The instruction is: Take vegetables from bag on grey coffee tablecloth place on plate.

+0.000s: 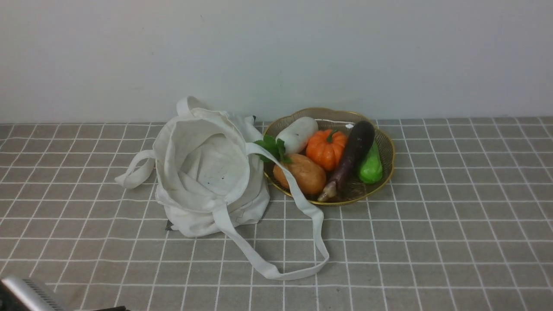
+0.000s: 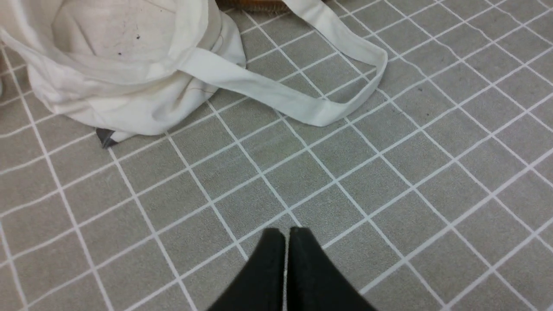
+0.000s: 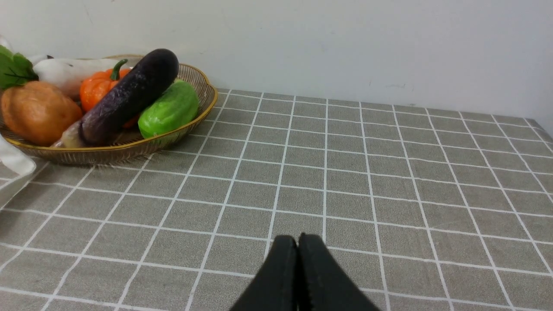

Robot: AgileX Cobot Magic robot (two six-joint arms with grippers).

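Lying on the plate beside a pumpkin: the eggplant. Bag slumps open just beside plate, strap over its rim. Left gripper & right gripper pinched closed, empty, above tablecloth.

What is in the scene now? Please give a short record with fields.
bag: open, on the cloth, left of the plate; nothing seen inside
strap: lies across the plate's near-left rim
plate: holds eggplant, pumpkin, white radish, potato, green vegetable
eggplant: on top, tan stem end at the near rim
left hand: shut, empty, over the cloth
right hand: shut, empty, over the cloth
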